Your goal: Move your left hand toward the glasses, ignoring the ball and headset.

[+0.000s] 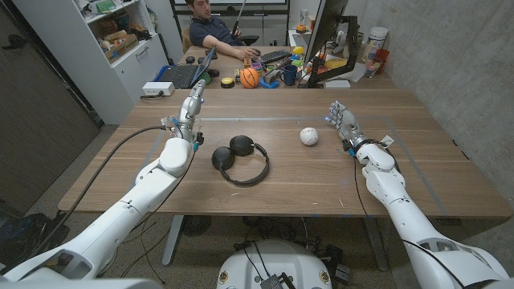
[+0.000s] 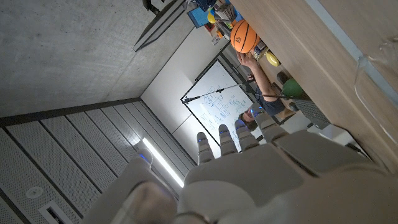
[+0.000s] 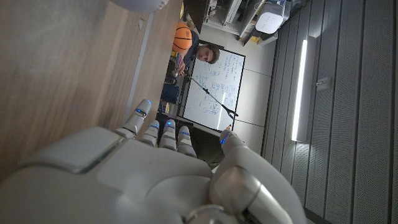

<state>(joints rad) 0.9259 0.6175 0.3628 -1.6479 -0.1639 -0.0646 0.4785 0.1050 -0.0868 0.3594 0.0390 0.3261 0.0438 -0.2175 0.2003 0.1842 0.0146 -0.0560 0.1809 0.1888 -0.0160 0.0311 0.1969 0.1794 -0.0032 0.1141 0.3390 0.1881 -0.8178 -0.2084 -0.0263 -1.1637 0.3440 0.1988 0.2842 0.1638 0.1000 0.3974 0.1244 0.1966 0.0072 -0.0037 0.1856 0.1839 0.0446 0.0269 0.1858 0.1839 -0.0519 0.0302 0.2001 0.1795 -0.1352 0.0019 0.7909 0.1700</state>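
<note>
The clear glasses (image 1: 171,123) lie on the wooden table (image 1: 281,193) at the left, right beside my left wrist; one transparent lens (image 2: 377,73) shows in the left wrist view. My left hand (image 1: 193,99) stands just past them with its fingers straight and apart, holding nothing, and its palm (image 2: 249,180) shows in its own wrist view. A black headset (image 1: 239,159) lies in the middle of the table. A white ball (image 1: 309,136) sits to its right. My right hand (image 1: 344,120) stands beyond the ball with fingers apart and nothing in it, its palm (image 3: 143,180) towards the wrist camera.
Behind the table a person (image 1: 210,32) sits at a cluttered desk with a laptop (image 1: 186,74), a small basketball (image 1: 250,77) and a monitor (image 1: 325,32). Shelves (image 1: 120,36) stand at the back left. A black cable (image 1: 112,152) runs along my left arm.
</note>
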